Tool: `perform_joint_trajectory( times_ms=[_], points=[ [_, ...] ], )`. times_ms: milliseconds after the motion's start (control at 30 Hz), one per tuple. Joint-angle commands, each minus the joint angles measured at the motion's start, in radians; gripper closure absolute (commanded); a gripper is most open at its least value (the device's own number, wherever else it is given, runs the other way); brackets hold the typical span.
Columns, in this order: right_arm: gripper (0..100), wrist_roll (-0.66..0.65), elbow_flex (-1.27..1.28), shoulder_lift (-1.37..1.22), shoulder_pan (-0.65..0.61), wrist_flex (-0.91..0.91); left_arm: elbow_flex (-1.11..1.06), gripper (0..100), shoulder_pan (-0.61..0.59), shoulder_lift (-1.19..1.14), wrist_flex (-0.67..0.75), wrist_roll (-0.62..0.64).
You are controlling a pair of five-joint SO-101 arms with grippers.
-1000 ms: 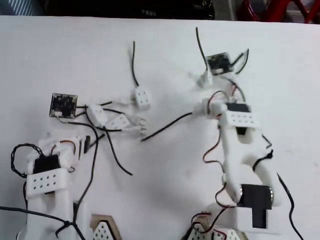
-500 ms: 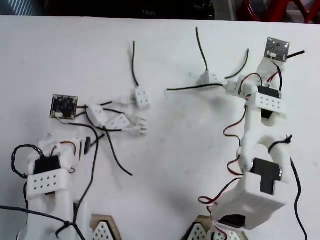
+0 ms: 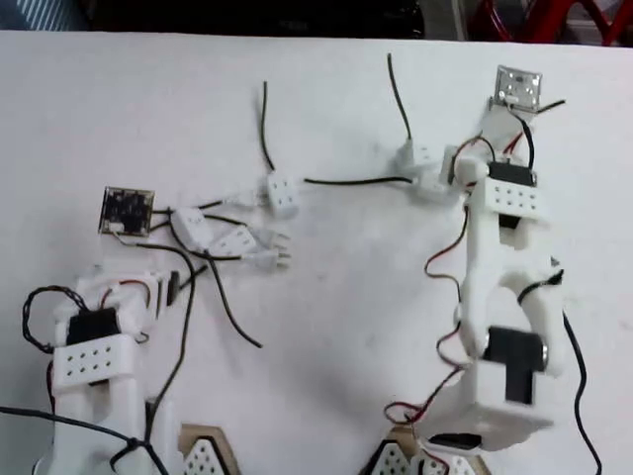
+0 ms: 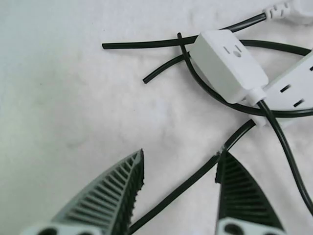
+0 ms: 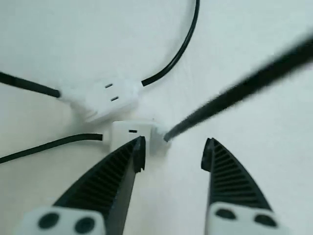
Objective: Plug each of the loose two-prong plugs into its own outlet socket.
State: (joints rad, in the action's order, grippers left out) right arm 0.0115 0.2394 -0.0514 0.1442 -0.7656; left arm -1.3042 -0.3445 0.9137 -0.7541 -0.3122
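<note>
In the right wrist view my right gripper (image 5: 173,147) is open. A small white plug (image 5: 131,132) with a black cord (image 5: 244,88) lies at its fingertips, in the end of a white outlet socket. Just beyond lies another white outlet socket (image 5: 110,95) with two slots. The high view shows this gripper (image 3: 442,183) at the far right, beside the sockets (image 3: 415,154). My left gripper (image 4: 178,159) is open over bare table and a black cable, short of a white socket block (image 4: 227,63). In the high view it (image 3: 168,287) sits near a cluster of sockets and plugs (image 3: 223,237).
A lone white socket (image 3: 282,193) lies mid-table with its cord running away from me. A small dark circuit board (image 3: 126,208) sits at the left and a silver one (image 3: 519,86) at the far right. Loose black cables (image 3: 223,297) cross the table by the left arm.
The right arm swung from mid-table out to the far right, then slightly back, and the black cord and the small board shifted with it. The left arm stayed still.
</note>
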Motion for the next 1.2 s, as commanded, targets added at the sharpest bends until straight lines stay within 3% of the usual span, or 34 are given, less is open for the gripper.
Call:
perform_joint_trajectory(
  times_ms=[0,233,567,733,867,1167],
  points=[
    [81.2,0.008,-0.046,0.193,-0.053,-0.131,0.008,75,-0.010,0.024,0.020,-0.011],
    [81.2,0.005,-0.021,0.314,-0.266,-0.335,0.011,75,-0.101,0.024,0.060,-0.005],
    [81.2,-0.005,0.020,0.194,-0.648,-0.346,0.009,75,-0.108,0.024,0.061,-0.006],
    [84.7,-0.216,0.018,0.140,-0.779,-0.364,0.008,75,-0.108,0.024,0.061,-0.006],
    [87.1,-0.353,0.015,0.093,-0.845,-0.366,0.008,75,-0.108,0.024,0.061,-0.006],
    [80.7,-0.367,-0.040,-0.094,-0.886,-0.367,0.008,75,-0.107,0.024,0.061,-0.006]
  ],
)
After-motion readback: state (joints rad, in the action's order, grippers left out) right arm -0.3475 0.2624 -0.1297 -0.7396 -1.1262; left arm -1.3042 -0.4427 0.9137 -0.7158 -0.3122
